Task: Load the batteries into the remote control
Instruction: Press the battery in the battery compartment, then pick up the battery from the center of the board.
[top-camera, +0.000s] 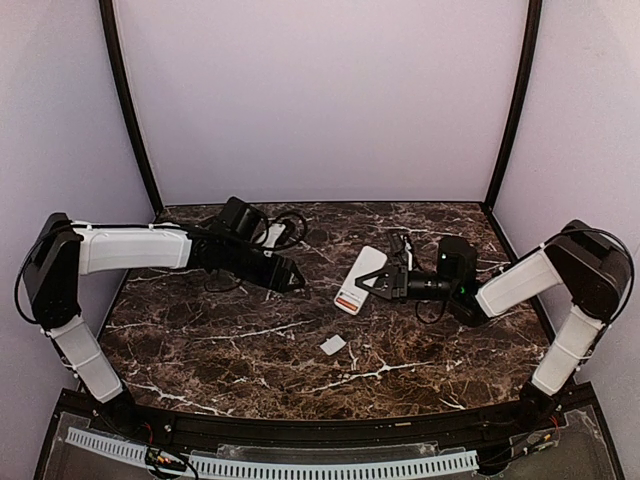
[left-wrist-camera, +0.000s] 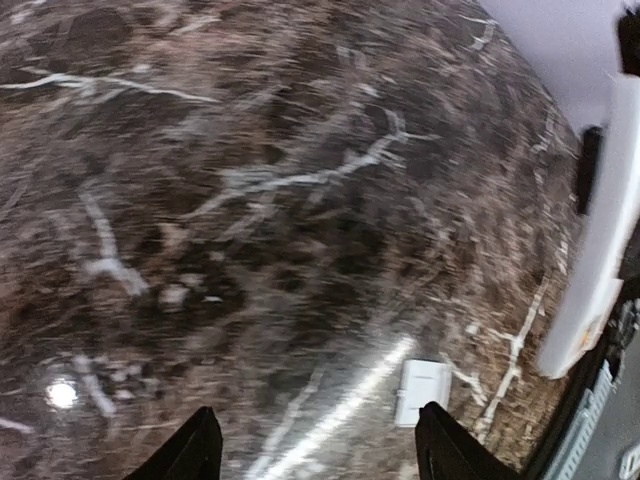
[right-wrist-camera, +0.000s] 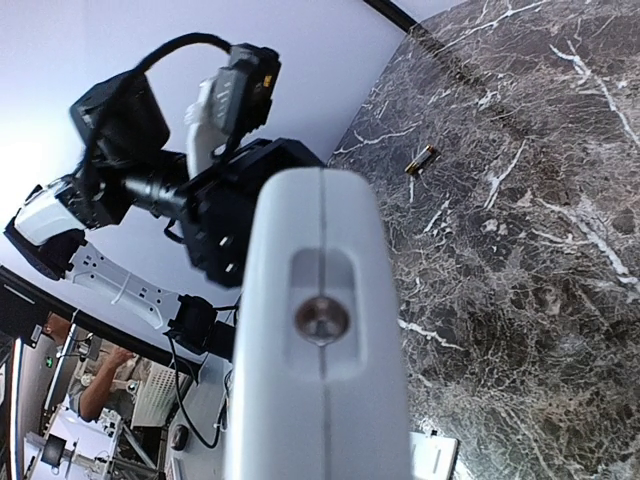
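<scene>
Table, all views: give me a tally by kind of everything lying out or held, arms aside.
Remote control: 1
Batteries: 2, one lying loose, one seemingly seated as an orange-red strip in the remote's near end
Flat white square piece: 1
Total: 4

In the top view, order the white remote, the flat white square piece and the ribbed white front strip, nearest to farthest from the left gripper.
1. Slim white remote control, just right of the left gripper.
2. Flat white square piece, toward the bases.
3. Ribbed white strip, along the front edge.
</scene>
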